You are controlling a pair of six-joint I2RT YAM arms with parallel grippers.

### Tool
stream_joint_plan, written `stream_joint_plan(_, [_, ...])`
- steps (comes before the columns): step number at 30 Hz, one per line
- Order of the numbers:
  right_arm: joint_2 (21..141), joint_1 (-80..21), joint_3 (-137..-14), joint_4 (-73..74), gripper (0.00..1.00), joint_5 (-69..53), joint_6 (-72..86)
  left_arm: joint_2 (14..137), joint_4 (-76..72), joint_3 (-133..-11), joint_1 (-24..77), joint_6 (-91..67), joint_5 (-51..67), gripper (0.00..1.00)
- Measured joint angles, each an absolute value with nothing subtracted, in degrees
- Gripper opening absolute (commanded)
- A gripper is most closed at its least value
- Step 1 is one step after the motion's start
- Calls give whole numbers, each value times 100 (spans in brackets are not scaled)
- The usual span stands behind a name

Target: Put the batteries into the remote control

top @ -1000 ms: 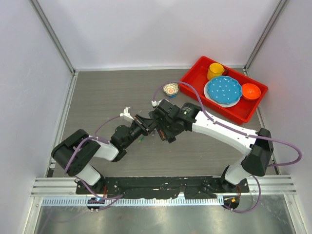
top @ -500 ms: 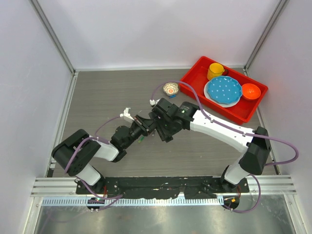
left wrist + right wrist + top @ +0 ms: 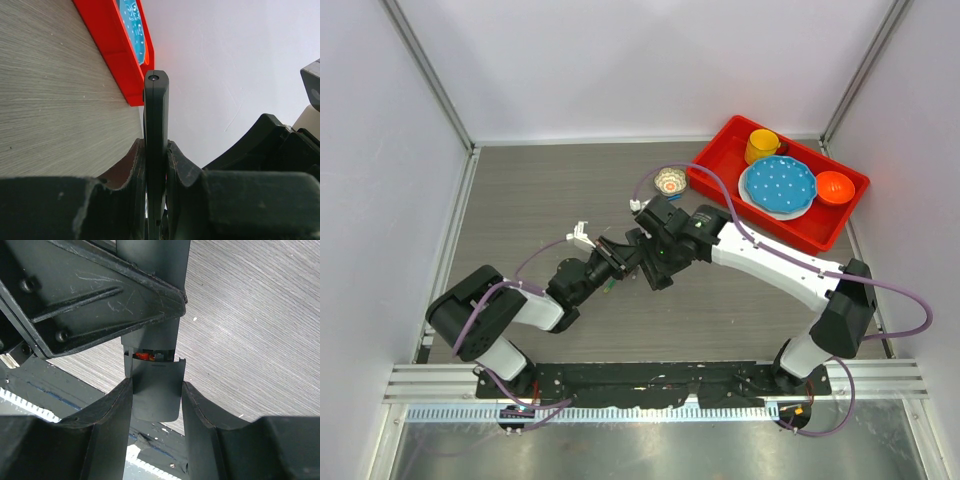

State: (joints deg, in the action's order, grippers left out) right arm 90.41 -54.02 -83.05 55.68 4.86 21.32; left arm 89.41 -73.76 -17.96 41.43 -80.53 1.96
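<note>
My left gripper is shut on the black remote control, seen edge-on and sticking out past the fingertips. In the right wrist view the remote runs down from the top, crossed by the left gripper's finger. Its dark battery cover lies between my right gripper's fingers, which press on both of its edges. A red-orange battery shows in the narrow gap above the cover. In the top view the left gripper and the right gripper meet mid-table. No other batteries are clearly visible.
A red tray at the back right holds a yellow cup, a blue dotted plate and an orange bowl. A small patterned bowl stands just left of the tray. A tiny green object lies beside the left arm.
My right wrist has shifted slightly away from me and to the left, closer against the left gripper. The left arm has stayed still with the remote.
</note>
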Motion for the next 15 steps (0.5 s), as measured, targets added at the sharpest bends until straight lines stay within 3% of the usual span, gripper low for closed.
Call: stream_joint_plan(15, [9041,-5380,-8204,5424,22,410,2182,8941,-7365,-1787,4152,-8060,152,0])
